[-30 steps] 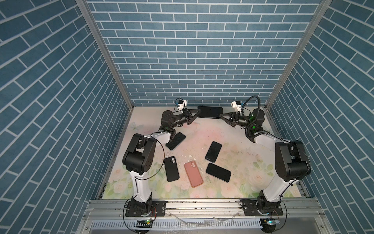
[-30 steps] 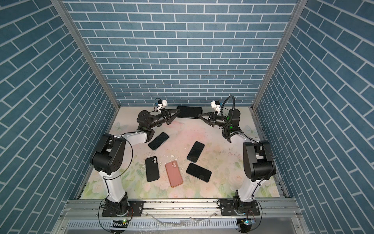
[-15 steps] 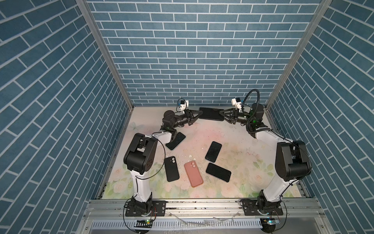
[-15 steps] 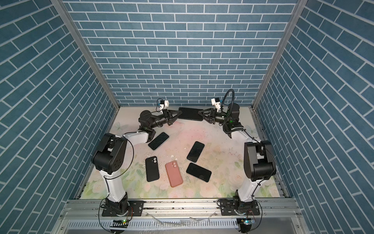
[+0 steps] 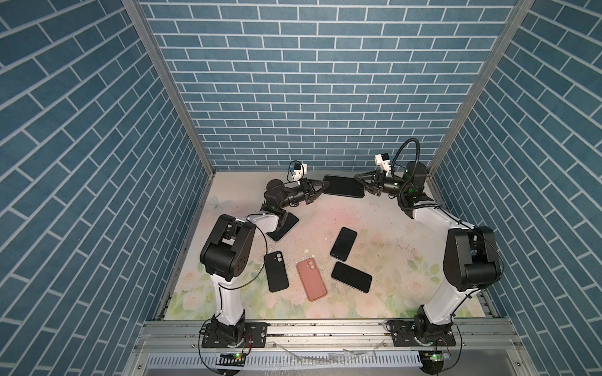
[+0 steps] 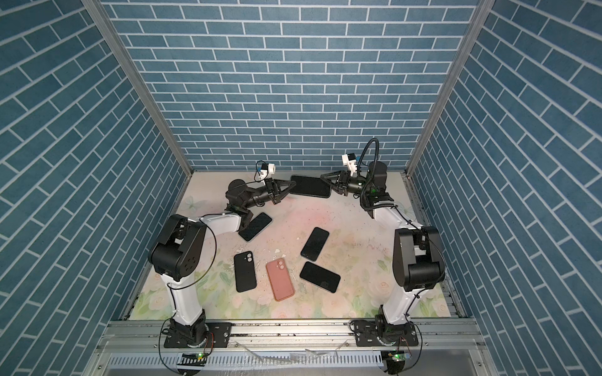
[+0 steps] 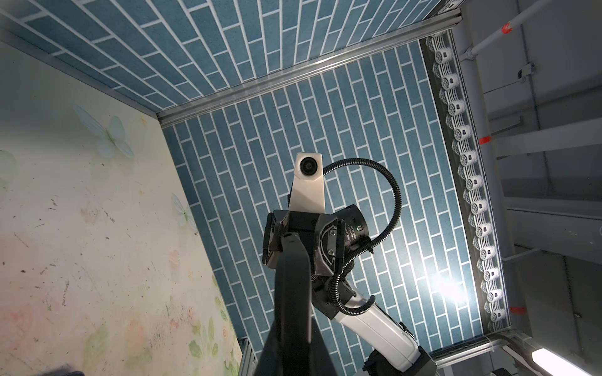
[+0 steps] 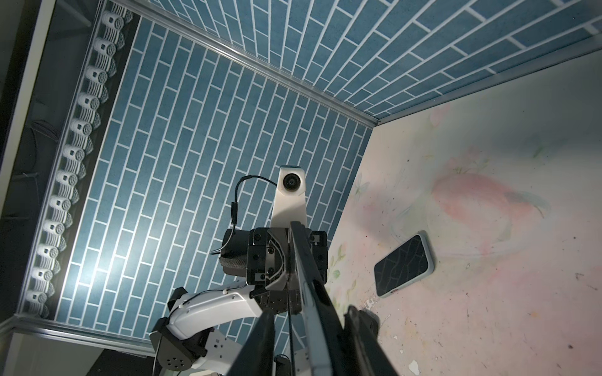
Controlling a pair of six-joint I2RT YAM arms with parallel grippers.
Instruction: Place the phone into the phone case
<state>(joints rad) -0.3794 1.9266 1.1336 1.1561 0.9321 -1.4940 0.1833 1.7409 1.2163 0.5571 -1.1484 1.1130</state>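
We hold the flat black phone (image 5: 344,186) up in the air, right between the tips of our two tools and above the flowery tabletop (image 5: 384,228). The left tool (image 5: 325,187) is pinched tight on one short end. The right tool (image 5: 361,182) sits at the other short end with its jaws a little apart. We think the phone is stiff, thin and smooth, so it can slip, and its glass could crack if it falls. Pinching the short ends or the long edges looks safest to us. Both top views show the phone's wide face. They also show a black phone case (image 5: 276,271) and a pink phone case (image 5: 311,279) lying flat, well below the tools. Both wrist views show the phone edge-on, the right one with a bit of wall peeking between one jaw and the phone. In the left wrist view the left tool's own jaws show on both sides of the phone.
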